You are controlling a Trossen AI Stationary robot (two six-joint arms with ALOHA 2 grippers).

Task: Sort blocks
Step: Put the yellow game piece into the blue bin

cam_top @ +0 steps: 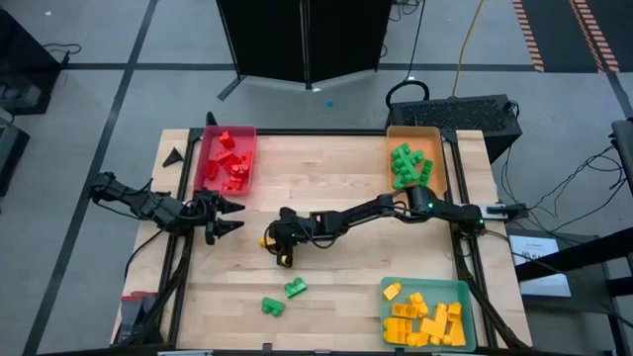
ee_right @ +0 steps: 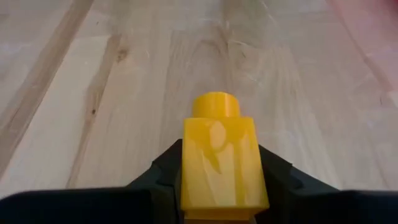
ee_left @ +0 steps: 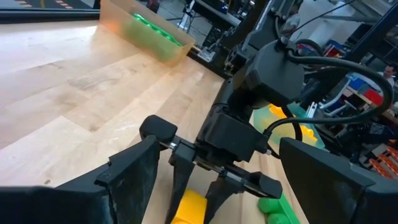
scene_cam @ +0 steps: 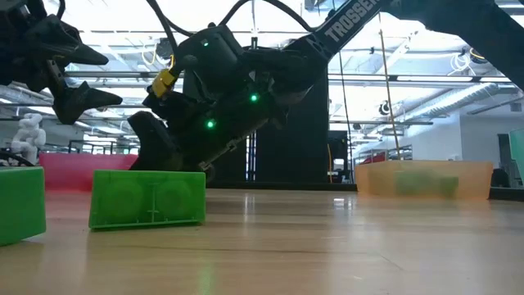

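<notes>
My right gripper (cam_top: 282, 253) reaches to the table's middle and is shut on a small yellow block (ee_right: 217, 158), which also shows in the left wrist view (ee_left: 189, 208). My left gripper (cam_top: 229, 218) is open and empty, just left of it and clear of the table; the low view (scene_cam: 78, 78) shows it too. Two green blocks (cam_top: 295, 288) (cam_top: 272, 308) lie flat on the table nearer the front edge. Red blocks lie in the red tray (cam_top: 210, 170), green ones in the orange tray (cam_top: 427, 134) and yellow ones in the teal tray (cam_top: 425, 287). My right gripper pinches the yellow block by its two opposite side faces (ee_right: 186, 180) between its two fingers (ee_right: 163, 169). The fingers come from above, slanting down. The block's single stud (ee_right: 215, 102) points away from the wrist. I cannot tell whether the block touches the table.
The two arms' grippers are close together at the table's left middle. The green block (scene_cam: 147, 197) stands right in front of the right gripper in the low view. Bare wood lies between the trays in the table's middle and far part.
</notes>
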